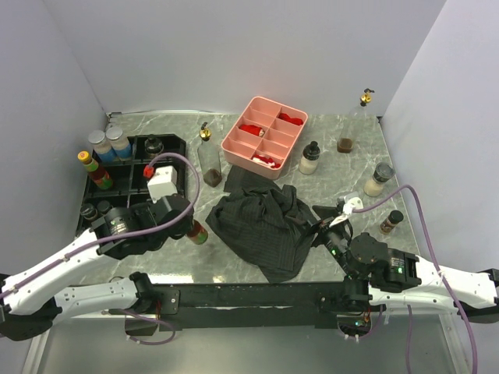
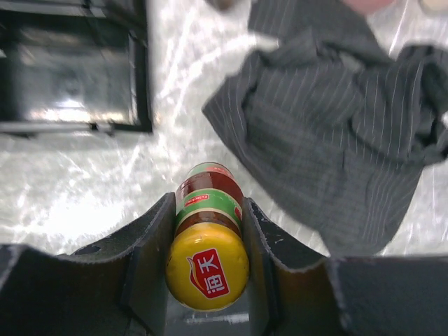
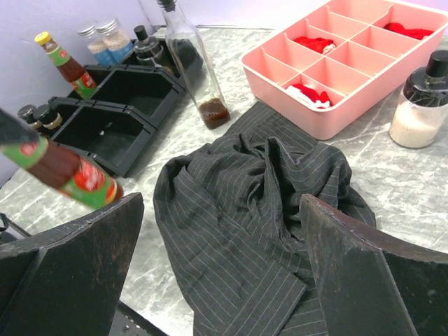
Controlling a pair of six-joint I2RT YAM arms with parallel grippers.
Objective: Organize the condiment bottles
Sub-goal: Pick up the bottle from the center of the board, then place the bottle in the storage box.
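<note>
Left gripper (image 2: 208,210): jaws closed narrow on the sauce bottle (image 2: 208,238), pads bearing on its cap end, body sticking out past the fingertips. Right gripper (image 3: 220,203): jaws spread wide, nothing between them, poised over the dark cloth (image 1: 261,226).

Position: the held bottle is at 9 o'clock of the cloth, just beside its edge. The black divided tray (image 3: 129,94) is at 11 o'clock of the bottle. The bottle is tilted, not upright. Its base is clear of the table.

Risks, my judgement:
- The grip is high on a round, smooth bottle. The long body hanging out could pivot or slide in the pads on any quick swing.
- The tilt means the base may catch a tray wall on the way in, jarring the bottle loose.
- Several tray cells already hold bottles, including the red sauce bottle (image 1: 93,167) and two grey-capped jars (image 1: 107,143) just behind it. A careless entry could topple them.
- The cloth is close, and a low pass at 3 o'clock could drag it.

Appearance: yellow cap with a red mark, dark reddish contents, red and green label band. Probably glass or hard plastic, so rigid and slippery, I judge.

The other bottles stand loose at 1 to 3 o'clock of the cloth. A tall clear bottle (image 1: 209,160) is at 11 o'clock.
</note>
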